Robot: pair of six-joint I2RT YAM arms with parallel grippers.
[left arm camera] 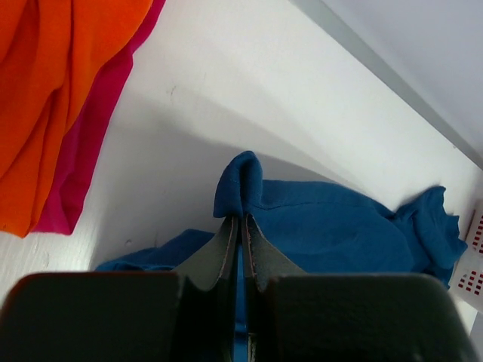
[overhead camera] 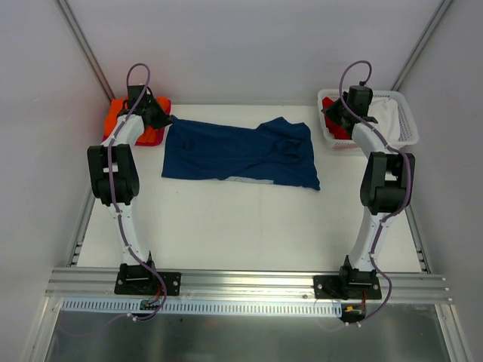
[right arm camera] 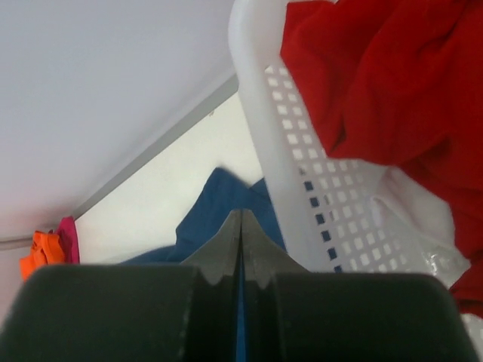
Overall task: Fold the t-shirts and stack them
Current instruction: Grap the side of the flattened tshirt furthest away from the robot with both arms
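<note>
A flat white tabletop [overhead camera: 249,226] fills the middle of the top view. A navy blue cloth t-shirt [overhead camera: 234,154] lies spread and rumpled across its upper centre. At the upper left corner sits a crumpled orange cloth t-shirt [overhead camera: 117,113], with a magenta-pink cloth t-shirt [left arm camera: 90,151] showing from under its edge. At the upper right corner stands a white plastic lattice basket [overhead camera: 404,124], near the navy shirt.

arms [overhead camera: 130,230]: white links, black joints | cables [overhead camera: 113,185]: purple | bases [overhead camera: 147,281]: black
</note>
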